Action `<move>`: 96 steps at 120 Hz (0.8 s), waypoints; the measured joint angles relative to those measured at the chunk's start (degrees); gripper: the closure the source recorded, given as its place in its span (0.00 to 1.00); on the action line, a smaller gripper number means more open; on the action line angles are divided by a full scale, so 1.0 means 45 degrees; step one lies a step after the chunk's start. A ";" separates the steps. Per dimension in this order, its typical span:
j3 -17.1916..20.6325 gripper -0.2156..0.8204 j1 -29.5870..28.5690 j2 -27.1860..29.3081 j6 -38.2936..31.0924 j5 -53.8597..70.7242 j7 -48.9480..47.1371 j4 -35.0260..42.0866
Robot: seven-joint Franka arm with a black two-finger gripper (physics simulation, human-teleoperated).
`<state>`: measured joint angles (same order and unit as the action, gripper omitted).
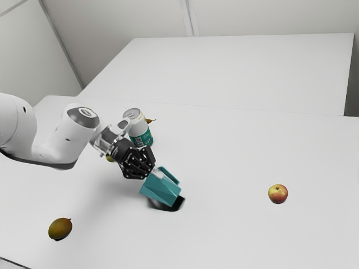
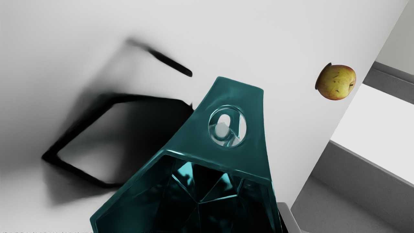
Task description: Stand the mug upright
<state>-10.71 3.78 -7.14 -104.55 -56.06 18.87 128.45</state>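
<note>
The blue-green mug [image 1: 161,189] is tipped over at a slant, above the front part of the worktop [image 1: 235,235], left of its middle in the exterior view. Its open top faces the hand, and its bottom points down and away. A dark shadow lies right under it, and I cannot tell if a low corner touches the worktop. The fingers [image 1: 157,172] are closed on the mug near its rim, but just how wide apart they are, I cannot tell. The handle [image 1: 170,175] is on the side toward the exterior view's right. In the wrist view, the mug has a round shiny mark [image 2: 227,126] with no words I can read.

Behind the mug, a white and green can [image 1: 138,129] stands up. Its label has small white writing, too tiny to read. A bit of an orange-brown thing [image 1: 148,120] peeks out behind the can. A yellow-green thing [image 1: 110,158] is partly hidden by the arm [image 1: 67,137]. A brown-green fruit [image 1: 60,228] lies near the worktop's front corner at the exterior view's left. A red and yellow apple [image 1: 277,194] sits well apart from the mug, toward the exterior view's right.
</note>
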 joint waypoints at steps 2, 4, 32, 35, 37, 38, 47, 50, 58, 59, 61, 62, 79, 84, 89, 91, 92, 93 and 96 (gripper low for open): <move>0.0000 0.96 0.0001 0.0050 -0.0002 0.0010 -0.0024 -0.0001; 0.0012 0.97 -0.0007 0.0119 -0.0007 0.0035 -0.0051 0.0004; 0.0471 0.97 0.0456 0.2341 -0.1284 0.3439 -0.0512 0.0014; 0.0551 0.97 0.0510 0.2478 -0.1492 0.4019 -0.0553 0.0014; 0.0601 0.97 0.0556 0.2556 -0.1638 0.4421 -0.0581 0.0015; 0.0623 0.97 0.0586 0.2590 -0.1709 0.4614 -0.0594 0.0015; 0.0843 0.97 0.0875 0.2727 -0.2363 0.6406 -0.0708 0.0020; 0.0953 0.97 0.0954 0.2748 -0.2569 0.6976 -0.0744 0.0024; 0.1348 0.97 0.1104 0.2889 -0.3022 0.8100 -0.0836 0.0109; 0.1392 0.97 0.1125 0.2923 -0.3067 0.8204 -0.0847 0.0137; 0.1469 0.97 0.1167 0.3010 -0.3154 0.8398 -0.0869 0.0231; 0.1501 0.97 0.1187 0.3051 -0.3196 0.8488 -0.0880 0.0278; 0.1962 0.97 0.1469 0.3366 -0.3710 1.0187 -0.1046 0.0603; 0.1996 0.97 0.1620 0.3315 -0.3834 1.0549 -0.1089 0.0594; 0.2011 0.97 0.1794 0.3229 -0.3986 1.0933 -0.1131 0.0561; 0.2015 0.97 0.1872 0.3190 -0.4050 1.1076 -0.1151 0.0546; 0.2017 0.97 0.1909 0.3164 -0.4083 1.1151 -0.1161 0.0540; 0.2018 0.97 0.1947 0.3126 -0.4116 1.1233 -0.1173 0.0530; 0.2020 0.97 0.2055 0.3013 -0.4209 1.1455 -0.1208 0.0484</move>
<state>-1.62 13.03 6.42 -123.49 -4.51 13.44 130.62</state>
